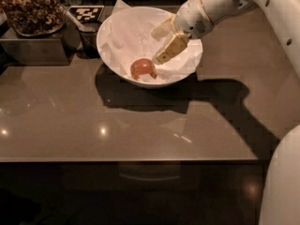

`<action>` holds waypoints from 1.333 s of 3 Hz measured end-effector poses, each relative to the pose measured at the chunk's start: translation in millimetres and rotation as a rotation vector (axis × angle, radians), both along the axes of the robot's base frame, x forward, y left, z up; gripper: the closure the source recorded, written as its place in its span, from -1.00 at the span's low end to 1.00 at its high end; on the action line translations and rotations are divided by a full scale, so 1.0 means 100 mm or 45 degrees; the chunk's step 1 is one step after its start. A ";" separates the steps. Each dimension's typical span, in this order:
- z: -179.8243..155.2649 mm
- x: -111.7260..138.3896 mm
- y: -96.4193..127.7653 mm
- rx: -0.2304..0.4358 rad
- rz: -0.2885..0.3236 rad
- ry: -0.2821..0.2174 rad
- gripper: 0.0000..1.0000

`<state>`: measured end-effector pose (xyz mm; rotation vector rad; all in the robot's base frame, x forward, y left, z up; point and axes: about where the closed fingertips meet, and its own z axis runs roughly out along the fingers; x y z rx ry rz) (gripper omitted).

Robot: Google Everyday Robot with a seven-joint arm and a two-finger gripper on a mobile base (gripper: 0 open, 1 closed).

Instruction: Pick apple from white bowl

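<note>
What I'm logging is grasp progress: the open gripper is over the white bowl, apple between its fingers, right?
No: the camera view shows the apple lying in the white bowl, lower-left of the open gripper, not between its fingers.

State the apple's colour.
The apple is reddish-orange with a paler patch, seen in the camera view. The open gripper hovers beside it over the white bowl.

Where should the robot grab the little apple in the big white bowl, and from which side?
Probably across its round middle, coming down from above. The apple lies low in the bowl, whose sloping walls block a sideways reach, and its top is bare. The gripper hangs open over the bowl, up and right of the apple.
</note>
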<state>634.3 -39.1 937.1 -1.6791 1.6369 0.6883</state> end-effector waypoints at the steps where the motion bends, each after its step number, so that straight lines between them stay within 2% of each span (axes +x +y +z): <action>1: -0.15 -0.01 0.05 0.009 0.026 0.036 -0.34; 2: -0.25 -0.01 0.11 0.021 0.041 0.048 -0.34; 4: -0.29 0.08 0.32 0.060 0.071 0.018 -0.40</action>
